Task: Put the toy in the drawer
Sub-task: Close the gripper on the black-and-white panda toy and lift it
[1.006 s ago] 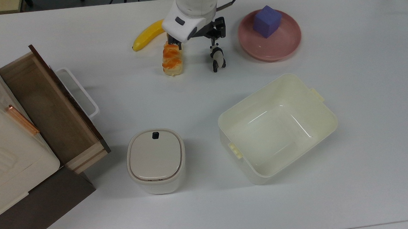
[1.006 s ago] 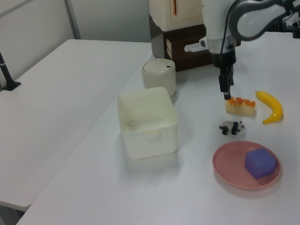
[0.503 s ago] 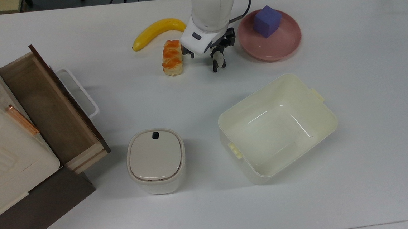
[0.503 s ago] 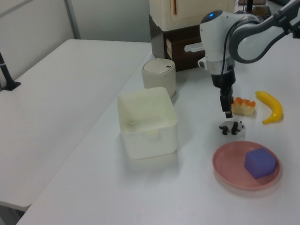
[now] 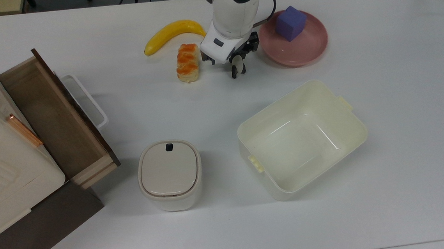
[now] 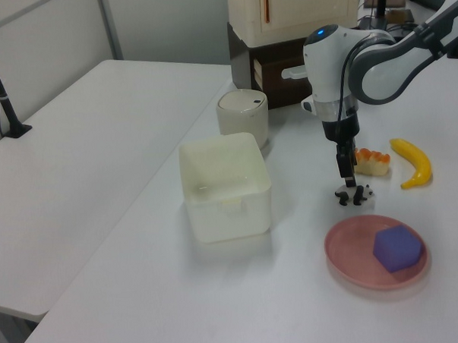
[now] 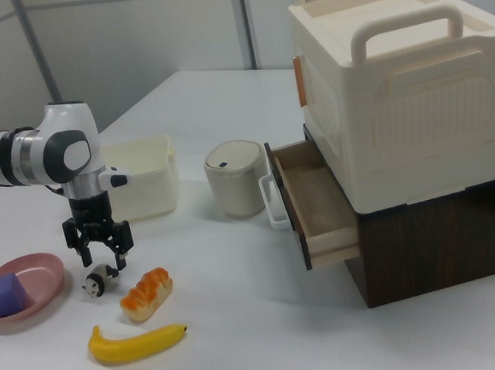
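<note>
I see the gripper [image 7: 99,258] with fingers [image 7: 121,254] spread apart, straddling the toy [image 7: 99,282], which lies on the table [image 5: 383,136] between the bread piece [image 5: 187,63] and the pink plate [image 5: 306,50]. The open drawer [image 5: 45,117] sits well apart at the top view's left.

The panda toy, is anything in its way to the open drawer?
Nothing visible blocks it. The toy lies under the gripper, and bare table stretches to the open drawer. The bread lies beside that path.
</note>
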You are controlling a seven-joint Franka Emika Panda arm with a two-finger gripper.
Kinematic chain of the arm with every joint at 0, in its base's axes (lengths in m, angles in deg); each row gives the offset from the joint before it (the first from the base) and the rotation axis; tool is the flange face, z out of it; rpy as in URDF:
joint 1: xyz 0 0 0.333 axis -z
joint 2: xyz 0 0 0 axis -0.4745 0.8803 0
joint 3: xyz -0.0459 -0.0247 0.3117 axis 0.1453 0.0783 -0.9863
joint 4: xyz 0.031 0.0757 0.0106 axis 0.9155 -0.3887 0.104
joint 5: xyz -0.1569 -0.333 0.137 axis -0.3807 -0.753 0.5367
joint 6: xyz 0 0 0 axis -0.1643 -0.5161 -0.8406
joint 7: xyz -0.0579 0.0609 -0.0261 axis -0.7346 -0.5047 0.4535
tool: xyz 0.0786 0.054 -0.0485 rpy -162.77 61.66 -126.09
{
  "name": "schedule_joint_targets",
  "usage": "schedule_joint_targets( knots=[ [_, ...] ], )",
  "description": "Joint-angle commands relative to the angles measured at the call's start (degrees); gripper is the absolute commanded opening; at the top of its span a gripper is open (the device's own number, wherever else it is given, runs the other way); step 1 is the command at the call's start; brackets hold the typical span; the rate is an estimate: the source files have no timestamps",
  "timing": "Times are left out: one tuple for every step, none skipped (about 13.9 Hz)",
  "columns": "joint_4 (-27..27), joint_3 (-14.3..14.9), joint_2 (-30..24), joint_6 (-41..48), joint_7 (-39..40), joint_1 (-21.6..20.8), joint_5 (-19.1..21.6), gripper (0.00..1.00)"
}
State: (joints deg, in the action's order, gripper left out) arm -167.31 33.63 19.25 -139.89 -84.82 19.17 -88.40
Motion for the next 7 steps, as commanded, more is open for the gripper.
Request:
schedule_joint_targets(
  knots=[
    [-1.0,-1.2,0.5,-2.1,-0.2,-0.7,1.4,0.84],
    [-1.0,-1.2,1.2,-2.1,-0.4,-0.8,1.4,0.83],
    [-0.9,-1.2,1.6,-2.1,-0.7,-1.2,1.4,0.81],
    [-0.9,-1.2,2.0,-2.5,-0.7,-1.6,1.4,0.75],
    [-0.9,-1.2,2.1,-3.2,-0.7,-1.7,1.4,0.65],
    [-0.8,-1.2,2.2,-3.4,-0.9,-1.7,1.4,0.54],
    [-0.8,-1.2,2.3,-3.3,-1.0,-1.7,1.3,0.43]
  ],
)
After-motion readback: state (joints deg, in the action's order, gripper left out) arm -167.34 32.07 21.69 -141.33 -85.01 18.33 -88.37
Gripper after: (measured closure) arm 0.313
